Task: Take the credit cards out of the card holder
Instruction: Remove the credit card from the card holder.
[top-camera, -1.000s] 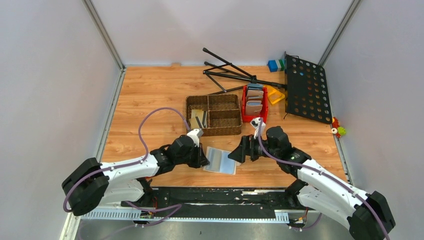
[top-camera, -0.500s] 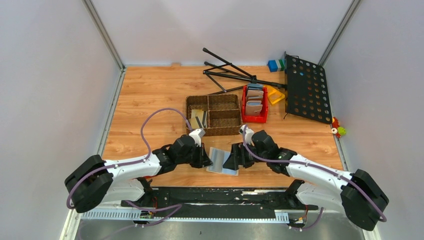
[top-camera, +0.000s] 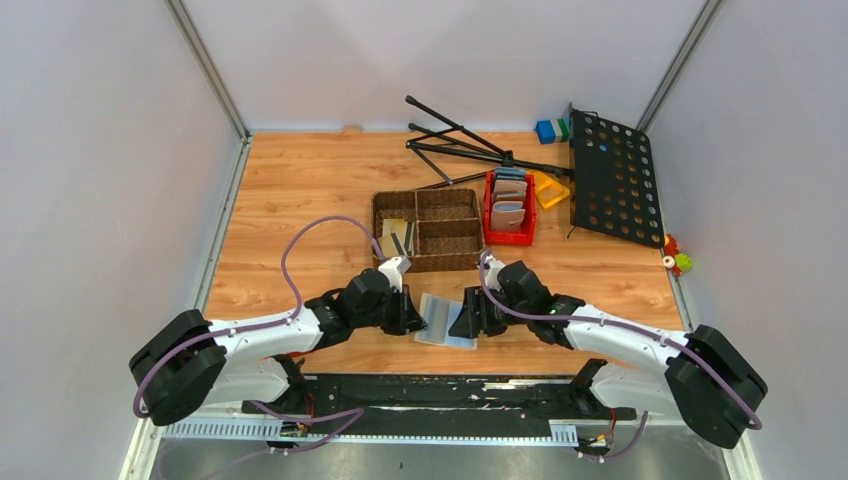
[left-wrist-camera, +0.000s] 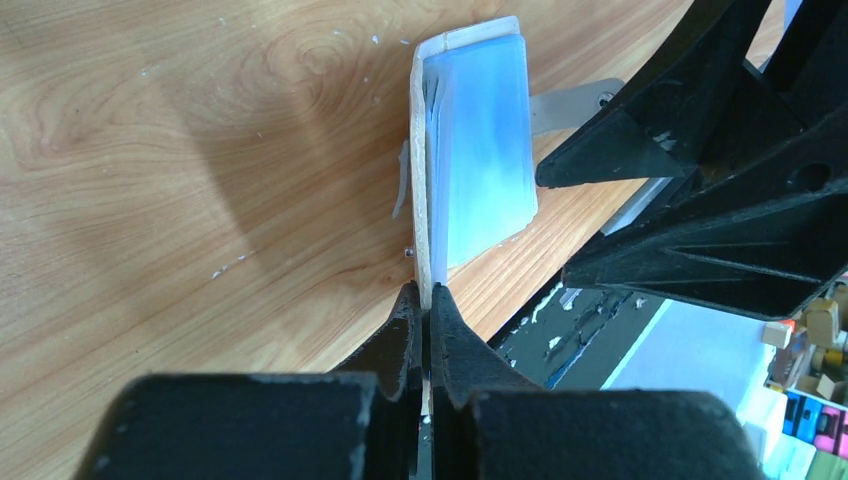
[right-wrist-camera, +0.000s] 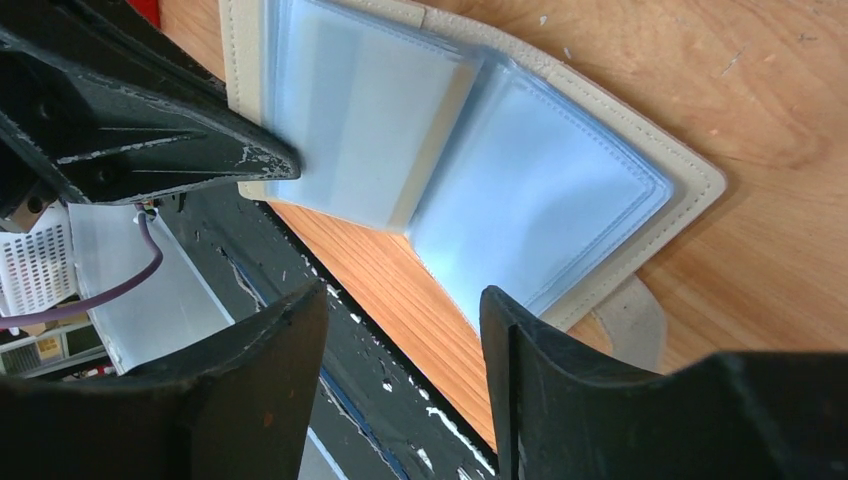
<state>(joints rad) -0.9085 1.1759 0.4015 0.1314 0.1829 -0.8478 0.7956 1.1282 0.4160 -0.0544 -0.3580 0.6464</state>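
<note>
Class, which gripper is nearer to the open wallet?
Left. The left gripper pinches one edge of the wallet; the right gripper is open, by the opposite edge.

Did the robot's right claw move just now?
Yes. The right gripper slid left and toward the near edge, away from the red bin, over the open card holder.

No writing or number is legible anywhere, the card holder (right-wrist-camera: 540, 190) included.
</note>
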